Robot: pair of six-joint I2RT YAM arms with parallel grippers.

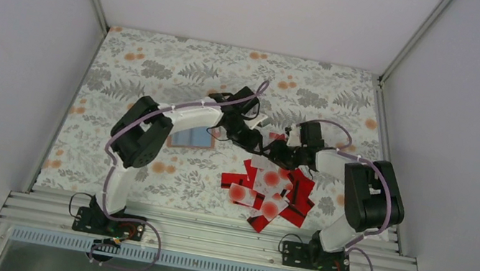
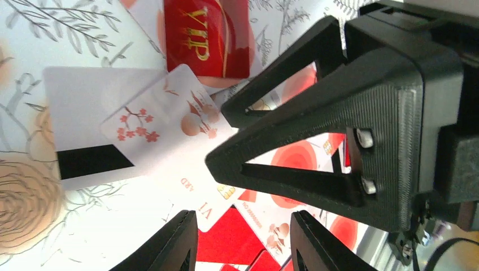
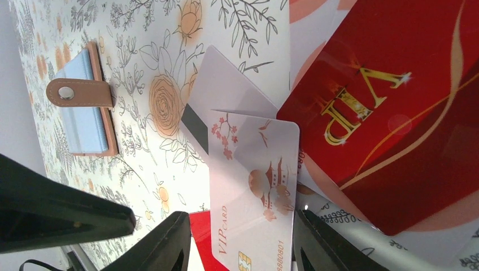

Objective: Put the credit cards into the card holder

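One flowered table (image 1: 161, 65) under both arms, wrists close together past centre. Heap of credit cards (image 1: 268, 191) right of centre. I see card holder (image 1: 191, 139) lying open, apart from heap on its left. Jaws of left gripper (image 2: 244, 217) apart over heap. Jaws of right gripper (image 3: 240, 217) apart astride white card (image 3: 254, 186); I cannot tell whether pinched.

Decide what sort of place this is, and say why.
Probably a robot lab test booth: plain white walls box in a floral-patterned table, and two white-and-black robot arms are bolted to a grey metal rail.
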